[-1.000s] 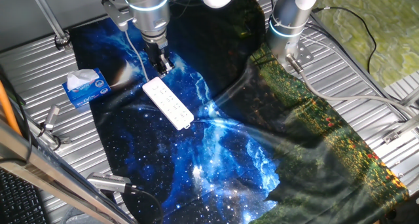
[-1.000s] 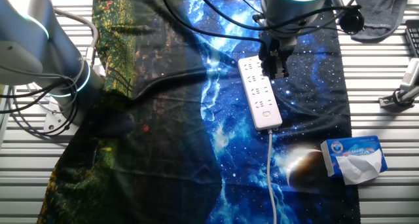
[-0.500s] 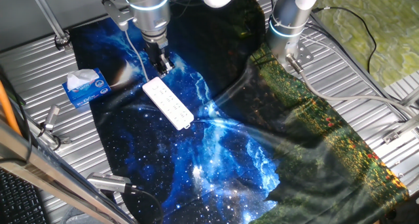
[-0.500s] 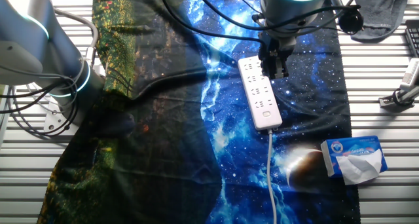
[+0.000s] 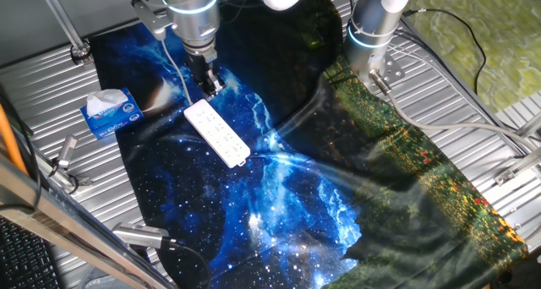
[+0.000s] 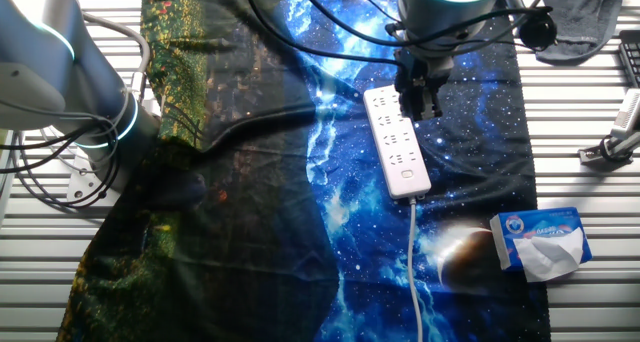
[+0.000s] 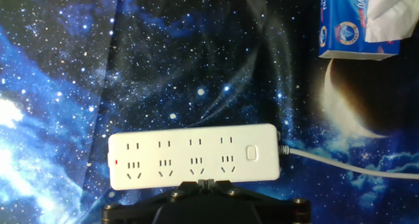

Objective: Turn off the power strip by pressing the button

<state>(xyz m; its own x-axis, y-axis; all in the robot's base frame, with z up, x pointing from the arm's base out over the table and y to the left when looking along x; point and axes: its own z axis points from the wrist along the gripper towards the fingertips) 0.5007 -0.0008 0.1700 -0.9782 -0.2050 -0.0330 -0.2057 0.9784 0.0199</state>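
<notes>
- Tabletop (image 5: 473,95): ribbed metal under a starry cloth (image 6: 470,132).
- Strip (image 7: 194,156) flat on the cloth; button (image 7: 251,152) at its cord end.
- Fingers (image 6: 421,102) above the strip's long edge; closed.

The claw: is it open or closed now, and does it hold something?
Claw: closed; the fingertips are together in the hand view. It holds nothing visible, and sits beside the strip.

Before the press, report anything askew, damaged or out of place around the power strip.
Nothing looks damaged or spilled. The power strip lies flat on the galaxy cloth, cord attached; the tissue box sits apart from it.
</notes>
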